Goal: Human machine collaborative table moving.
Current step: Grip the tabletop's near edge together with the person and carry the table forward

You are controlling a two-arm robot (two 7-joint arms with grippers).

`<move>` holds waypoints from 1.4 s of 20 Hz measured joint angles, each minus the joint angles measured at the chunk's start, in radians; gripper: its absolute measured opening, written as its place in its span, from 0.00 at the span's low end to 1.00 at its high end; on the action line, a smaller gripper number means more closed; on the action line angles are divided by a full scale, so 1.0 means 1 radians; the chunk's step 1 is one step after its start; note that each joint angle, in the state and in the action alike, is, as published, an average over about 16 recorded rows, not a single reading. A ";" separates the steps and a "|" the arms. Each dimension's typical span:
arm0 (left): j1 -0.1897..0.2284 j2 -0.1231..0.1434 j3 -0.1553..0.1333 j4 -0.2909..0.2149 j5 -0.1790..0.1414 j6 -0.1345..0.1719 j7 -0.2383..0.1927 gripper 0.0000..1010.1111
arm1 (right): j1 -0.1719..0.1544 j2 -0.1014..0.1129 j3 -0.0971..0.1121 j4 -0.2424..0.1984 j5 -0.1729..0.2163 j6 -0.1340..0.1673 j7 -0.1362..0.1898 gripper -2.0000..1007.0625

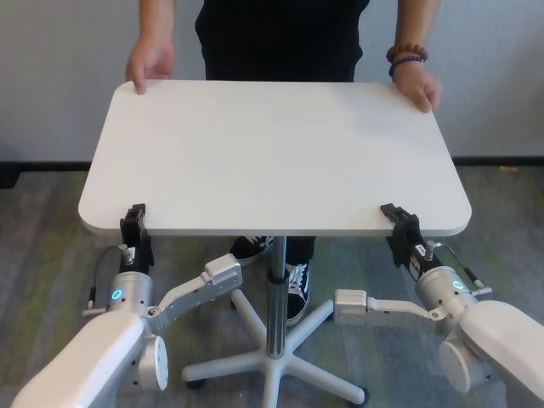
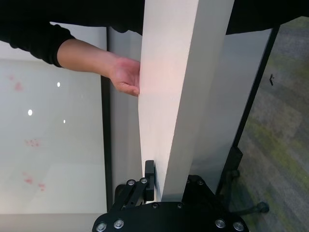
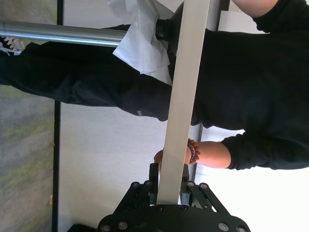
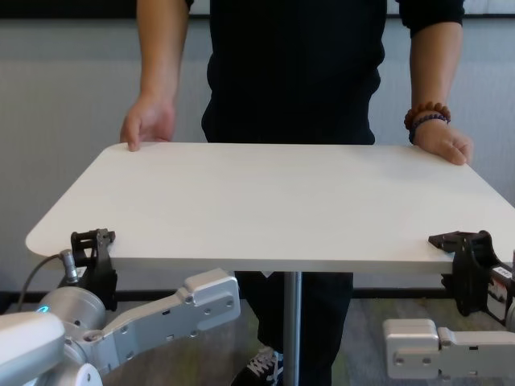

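Note:
The white table [image 1: 272, 153] stands on a slim metal pole [image 1: 276, 293] between me and the human [image 1: 280, 38]. My left gripper [image 1: 134, 223] is shut on the table's near edge close to its left corner. My right gripper [image 1: 399, 223] is shut on the near edge close to its right corner. In the left wrist view [image 2: 171, 188] and right wrist view [image 3: 169, 188] the jaws straddle the thin top. The human in a black shirt holds the far corners with both hands [image 1: 150, 64]. Bead bracelets [image 1: 406, 55] are on the wrist at the right.
The pole ends in a white star base [image 1: 255, 361] on grey-green carpet between my two arms. The human's black and white shoes [image 1: 296, 293] stand just behind the pole. A pale wall with a dark skirting [image 1: 501, 159] runs behind the human.

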 joint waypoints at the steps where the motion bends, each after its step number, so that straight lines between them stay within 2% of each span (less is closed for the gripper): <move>1: 0.000 -0.001 0.000 0.001 -0.001 0.000 0.002 0.25 | 0.000 0.000 0.000 0.001 0.001 -0.001 -0.002 0.21; 10: 0.003 -0.003 -0.004 0.000 -0.007 -0.006 0.012 0.25 | -0.002 -0.001 0.000 0.004 0.009 -0.012 -0.019 0.21; 16: 0.004 -0.003 -0.003 -0.002 -0.006 -0.006 0.009 0.26 | -0.003 -0.001 0.000 0.003 0.010 -0.012 -0.015 0.24; 22: 0.005 -0.002 -0.001 -0.003 -0.004 -0.004 0.006 0.31 | -0.003 -0.001 0.000 0.002 0.008 -0.010 -0.010 0.34; 28: 0.006 -0.002 0.000 -0.004 -0.002 -0.002 0.003 0.45 | -0.003 -0.002 0.000 0.002 0.007 -0.009 -0.007 0.51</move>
